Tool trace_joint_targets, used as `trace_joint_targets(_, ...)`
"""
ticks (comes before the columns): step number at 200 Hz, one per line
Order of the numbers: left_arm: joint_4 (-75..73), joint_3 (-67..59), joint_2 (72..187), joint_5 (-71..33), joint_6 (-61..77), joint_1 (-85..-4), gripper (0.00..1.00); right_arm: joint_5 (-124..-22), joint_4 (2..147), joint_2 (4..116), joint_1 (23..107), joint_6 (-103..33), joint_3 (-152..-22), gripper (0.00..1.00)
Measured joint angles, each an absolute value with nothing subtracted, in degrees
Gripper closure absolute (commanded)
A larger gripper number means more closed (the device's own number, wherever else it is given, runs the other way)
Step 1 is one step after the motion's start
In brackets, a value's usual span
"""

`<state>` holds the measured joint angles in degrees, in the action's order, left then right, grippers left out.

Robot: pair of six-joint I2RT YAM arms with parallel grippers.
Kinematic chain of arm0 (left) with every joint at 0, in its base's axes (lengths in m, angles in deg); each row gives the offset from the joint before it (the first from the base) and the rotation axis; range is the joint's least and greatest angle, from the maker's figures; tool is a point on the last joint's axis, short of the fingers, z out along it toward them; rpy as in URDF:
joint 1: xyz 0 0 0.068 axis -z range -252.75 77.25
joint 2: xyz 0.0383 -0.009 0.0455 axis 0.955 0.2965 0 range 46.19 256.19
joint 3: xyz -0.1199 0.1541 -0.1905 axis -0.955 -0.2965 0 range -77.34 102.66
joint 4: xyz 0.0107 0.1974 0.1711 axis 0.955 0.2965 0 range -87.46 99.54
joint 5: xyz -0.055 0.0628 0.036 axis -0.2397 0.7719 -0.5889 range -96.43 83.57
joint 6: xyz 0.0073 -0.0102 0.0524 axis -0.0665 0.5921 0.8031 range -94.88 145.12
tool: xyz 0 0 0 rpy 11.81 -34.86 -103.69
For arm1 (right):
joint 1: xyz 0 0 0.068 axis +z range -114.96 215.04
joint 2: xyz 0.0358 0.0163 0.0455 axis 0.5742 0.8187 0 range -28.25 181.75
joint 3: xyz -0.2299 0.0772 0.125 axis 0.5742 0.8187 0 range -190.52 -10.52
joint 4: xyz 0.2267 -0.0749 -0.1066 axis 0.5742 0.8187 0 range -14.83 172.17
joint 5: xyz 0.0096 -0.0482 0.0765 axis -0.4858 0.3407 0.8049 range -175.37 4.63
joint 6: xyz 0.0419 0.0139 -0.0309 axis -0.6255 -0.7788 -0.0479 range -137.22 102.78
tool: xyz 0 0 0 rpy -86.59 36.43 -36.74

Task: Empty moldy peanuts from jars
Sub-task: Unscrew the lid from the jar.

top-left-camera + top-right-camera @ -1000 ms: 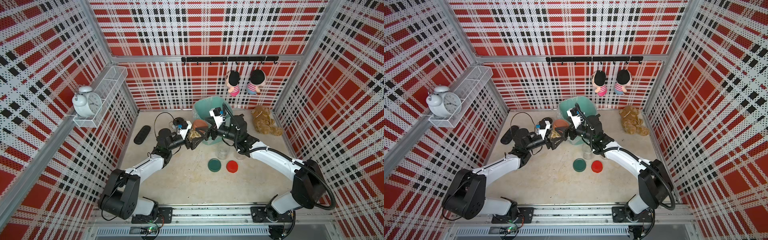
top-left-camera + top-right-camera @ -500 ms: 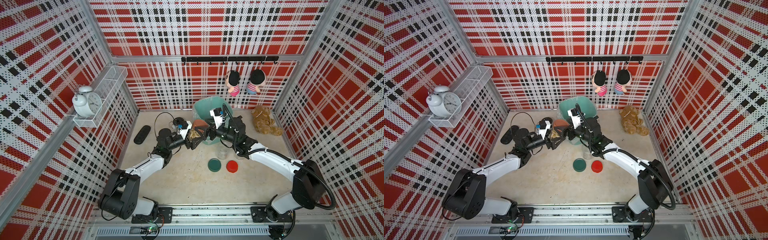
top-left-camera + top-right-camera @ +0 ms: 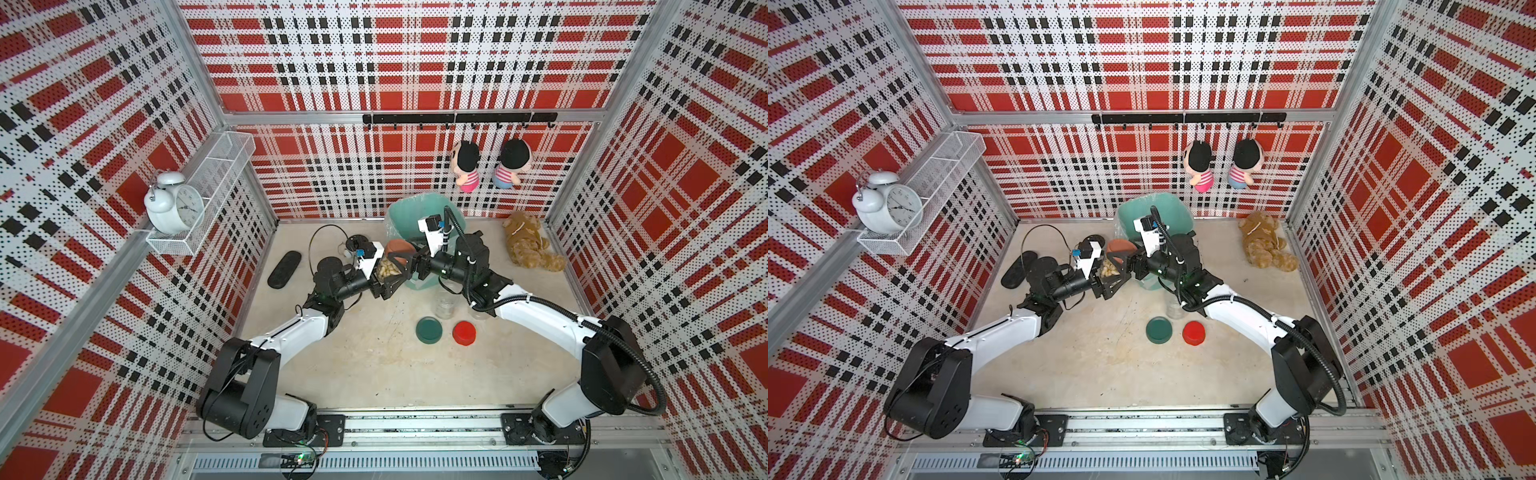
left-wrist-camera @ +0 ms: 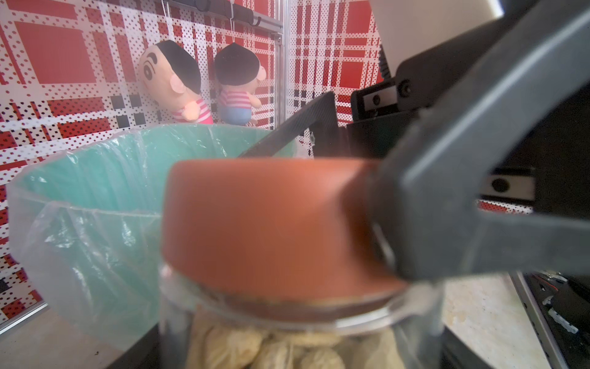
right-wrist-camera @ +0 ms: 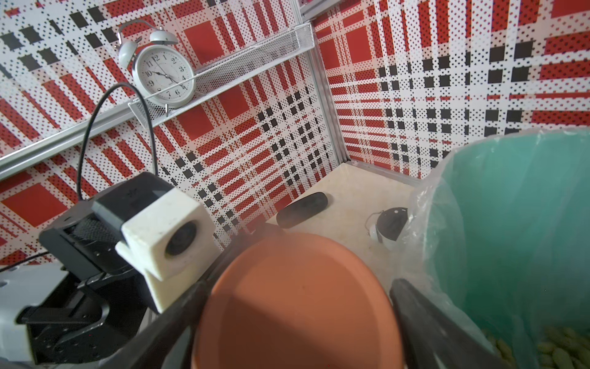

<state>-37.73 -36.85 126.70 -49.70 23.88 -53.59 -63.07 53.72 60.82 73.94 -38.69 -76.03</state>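
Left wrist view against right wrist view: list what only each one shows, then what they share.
Only the left wrist view shows the two hanging dolls and the clear jar with moldy peanuts inside, under its lid. Only the right wrist view shows the white alarm clock on its wire shelf, a black oblong object, the left wrist camera, and dumped peanuts low in the teal bin. Both show the terracotta lid and that bin with its clear liner.

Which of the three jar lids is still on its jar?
The terracotta lid, on the peanut-filled jar. The green lid and red lid lie loose on the table.
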Motion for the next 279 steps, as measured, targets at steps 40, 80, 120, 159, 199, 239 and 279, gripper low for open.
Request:
trace_joint_targets(40,-37.9,-36.9,126.7,-49.7,24.1,-53.6,1.00,-60.9,53.5,60.9,73.5,-37.5,-76.0,0.33)
trace_joint_targets(80,-37.9,-36.9,126.7,-50.4,24.0,-53.7,1.00,-58.6,53.3,60.9,72.8,-35.9,-76.0,0.36)
trace_joint_targets(120,-38.1,-36.9,126.7,-52.0,24.1,-53.5,1.00,-46.1,50.2,61.2,68.1,-31.7,-75.2,0.45)
trace_joint_targets(159,-38.2,-36.9,126.7,-53.2,24.4,-53.3,1.00,-32.9,51.3,64.3,64.7,-23.9,-78.8,0.46)
trace_joint_targets(199,-38.1,-36.9,126.7,-52.4,24.0,-54.0,1.00,-26.3,47.4,65.8,61.5,-24.1,-81.3,0.43)
trace_joint_targets(239,-38.1,-36.9,126.7,-51.3,24.0,-54.7,1.00,-26.9,38.3,65.4,59.7,-29.6,-80.1,0.40)
trace_joint_targets(279,-38.1,-36.9,126.7,-50.6,24.0,-55.7,1.00,-32.5,39.8,58.0,60.1,-28.3,-72.4,0.38)
